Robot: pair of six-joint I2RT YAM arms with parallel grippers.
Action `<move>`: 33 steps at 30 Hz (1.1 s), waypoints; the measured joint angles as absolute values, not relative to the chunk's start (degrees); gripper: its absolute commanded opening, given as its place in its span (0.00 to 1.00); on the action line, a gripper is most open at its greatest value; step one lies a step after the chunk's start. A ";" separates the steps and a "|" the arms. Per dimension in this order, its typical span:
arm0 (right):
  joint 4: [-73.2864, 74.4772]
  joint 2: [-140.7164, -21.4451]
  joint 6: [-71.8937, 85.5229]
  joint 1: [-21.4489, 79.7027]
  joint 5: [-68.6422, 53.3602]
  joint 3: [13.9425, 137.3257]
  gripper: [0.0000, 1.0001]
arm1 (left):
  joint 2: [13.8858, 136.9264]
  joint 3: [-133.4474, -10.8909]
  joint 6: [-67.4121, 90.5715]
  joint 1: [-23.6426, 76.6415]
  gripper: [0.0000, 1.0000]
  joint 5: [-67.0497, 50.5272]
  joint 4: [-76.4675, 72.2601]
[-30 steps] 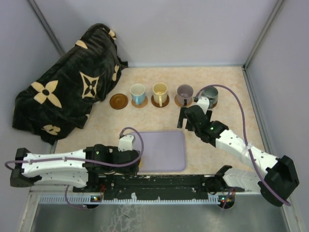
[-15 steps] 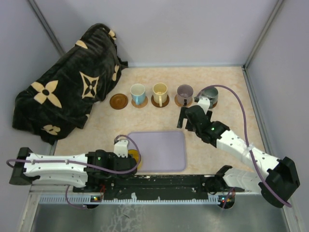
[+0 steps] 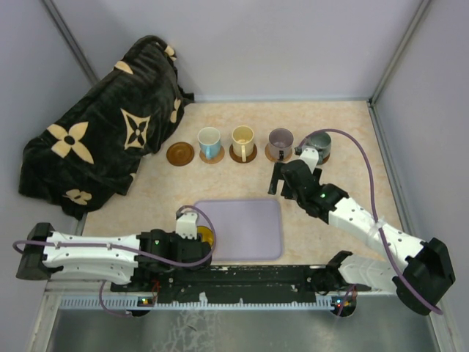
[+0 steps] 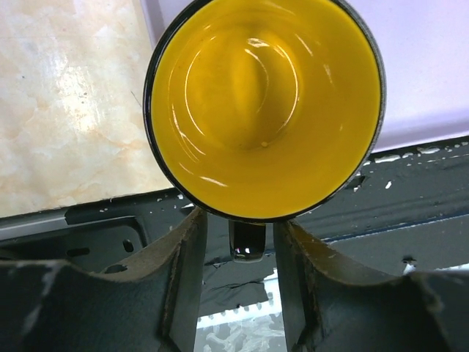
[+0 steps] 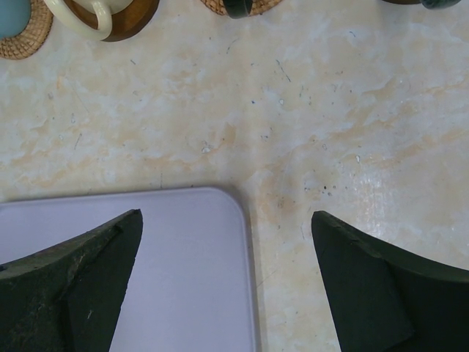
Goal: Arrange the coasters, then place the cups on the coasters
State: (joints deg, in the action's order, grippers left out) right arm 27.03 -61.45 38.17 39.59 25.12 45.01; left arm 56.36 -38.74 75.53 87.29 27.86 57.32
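Tabletop (image 3: 344, 132) — five cups (image 3: 242, 138), seemingly five coasters (image 3: 179, 154)

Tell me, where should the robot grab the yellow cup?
By its handle. The yellow cup stands upright, and its dark handle pokes sideways toward the left gripper, between the fingers. Coming down over the handle from above should let them pinch it; the round body looks too wide.
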 measured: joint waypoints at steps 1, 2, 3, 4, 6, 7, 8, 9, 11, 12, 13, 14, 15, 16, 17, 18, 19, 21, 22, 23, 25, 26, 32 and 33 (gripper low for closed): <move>27.00 -61.45 38.17 39.59 25.10 45.01 0.99 | 56.38 -38.39 75.55 87.29 0.45 27.79 57.12; 27.00 -61.45 38.19 39.59 25.04 45.01 0.99 | 56.38 -38.04 75.57 87.29 0.44 27.75 56.97; 27.00 -61.45 38.19 39.59 24.91 45.01 0.99 | 56.38 -37.71 75.61 87.29 0.43 27.64 56.86; 26.98 -61.45 38.19 39.59 24.82 45.01 0.99 | 56.38 -37.32 75.66 87.29 0.42 27.55 56.73; 26.98 -61.47 38.19 39.59 24.51 45.01 0.99 | 56.38 -36.64 75.68 87.29 0.41 27.42 56.18; 26.98 -61.49 38.19 39.59 24.40 45.01 0.99 | 56.45 -36.29 75.68 87.29 0.41 27.38 55.90; 26.96 -61.54 38.19 39.59 24.25 45.01 0.99 | 56.53 -36.03 75.70 87.29 0.40 27.38 55.66; 26.96 -61.56 38.19 39.59 24.21 45.01 0.99 | 56.62 -35.73 75.70 87.29 0.39 27.35 55.37; 26.96 -61.58 38.19 39.57 24.10 45.01 0.99 | 56.82 -35.40 75.72 87.29 0.37 27.40 55.09; 26.96 -61.58 38.19 39.57 24.08 45.01 0.99 | 56.97 -35.29 75.72 87.29 0.35 27.42 54.89; 26.96 -61.58 38.19 39.59 24.08 45.01 0.99 | 57.19 -35.09 75.72 87.29 0.33 27.42 54.61; 26.96 -61.58 38.19 39.59 24.08 45.01 0.99 | 57.41 -34.92 75.75 87.29 0.31 27.42 54.33; 26.96 -61.58 38.19 39.59 24.05 44.99 0.99 | 57.67 -34.76 75.72 87.29 0.29 27.46 54.04; 26.96 -61.60 38.19 39.59 24.05 44.99 0.99 | 57.91 -34.68 75.61 87.31 0.25 27.59 53.76; 26.96 -61.60 38.19 39.59 24.05 44.99 0.99 | 58.11 -34.65 75.57 87.31 0.22 27.73 53.32; 26.96 -61.63 38.19 39.59 24.03 44.97 0.99 | 58.35 -34.65 75.50 87.31 0.18 27.86 52.86; 26.92 -61.65 38.19 39.59 23.99 44.97 0.99 | 58.61 -34.65 75.61 87.31 0.14 28.10 52.31; 26.50 -61.65 38.19 39.59 23.88 44.64 0.99 | 59.27 -34.68 75.16 87.31 0.09 28.47 51.94; 26.44 -61.65 38.22 39.57 23.81 44.49 0.99 | 59.51 -34.68 74.98 87.37 0.08 28.62 51.79; 26.26 -61.65 38.22 39.57 23.75 44.12 0.99 | 59.79 -34.74 74.72 87.37 0.07 28.86 51.72; 26.11 -61.65 38.26 39.57 23.64 43.46 0.99 | 60.45 -35.07 74.15 87.37 0.05 29.15 51.75; 26.15 -61.65 38.28 39.57 23.64 43.20 0.99 | 60.97 -35.42 73.63 87.37 0.04 29.21 51.86; 25.78 -61.63 38.65 39.57 23.33 41.52 0.98 | 66.06 -39.33 70.54 87.37 0.00 29.89 53.21; 25.65 -61.63 38.65 39.57 23.31 41.19 0.98 | 66.89 -40.34 69.97 87.37 0.00 30.22 53.47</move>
